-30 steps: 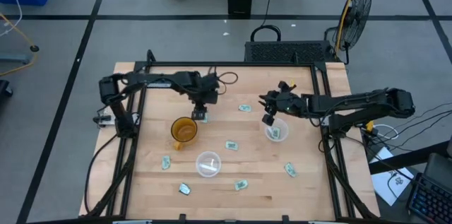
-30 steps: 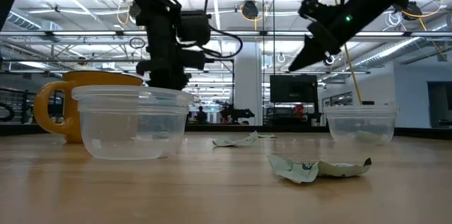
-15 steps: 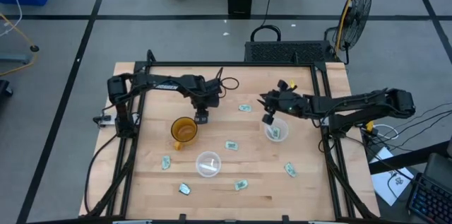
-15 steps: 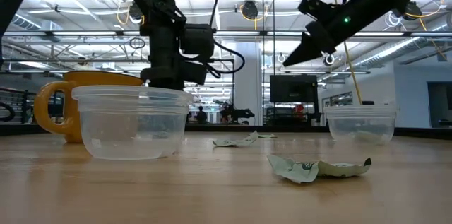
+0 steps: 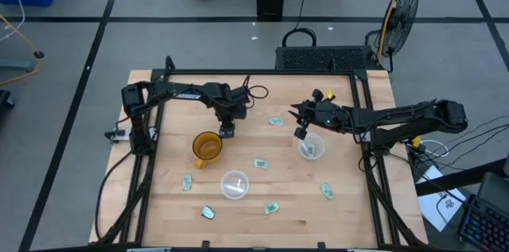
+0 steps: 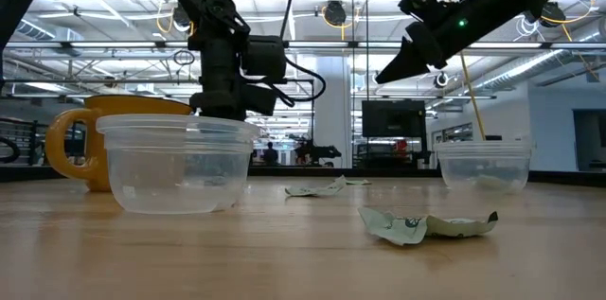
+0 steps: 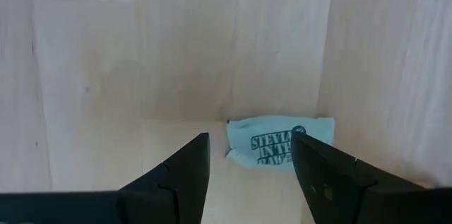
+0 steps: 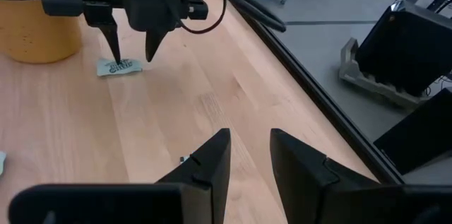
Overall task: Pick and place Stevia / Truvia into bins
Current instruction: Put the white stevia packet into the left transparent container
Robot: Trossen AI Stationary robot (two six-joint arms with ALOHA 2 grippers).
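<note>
My left gripper (image 5: 227, 130) points down, open, just beyond the amber mug (image 5: 207, 147). Its fingertips (image 7: 251, 164) hover over a pale green sachet (image 7: 281, 145) lying flat on the wood; I see no touch. The same sachet shows in the right wrist view (image 8: 119, 67). My right gripper (image 5: 300, 131) is open and empty (image 8: 251, 160), raised beside the right clear cup (image 5: 311, 147), which holds a sachet. The other clear cup (image 5: 234, 184) stands near the table's middle. More sachets lie flat: (image 5: 276, 122), (image 5: 260, 163), (image 5: 326, 191).
Further sachets lie toward the near edge (image 5: 187, 182), (image 5: 207, 213), (image 5: 272, 207); one is crumpled in the low view (image 6: 426, 225). The black frame rails (image 5: 367, 164) run along the table's sides. Bare wood lies between the two arms.
My left arm has swung its elbow toward the table's right while its gripper stayed over the sachet by the mug, shifting slightly. My right gripper has risen a little and stayed beside the right cup.
</note>
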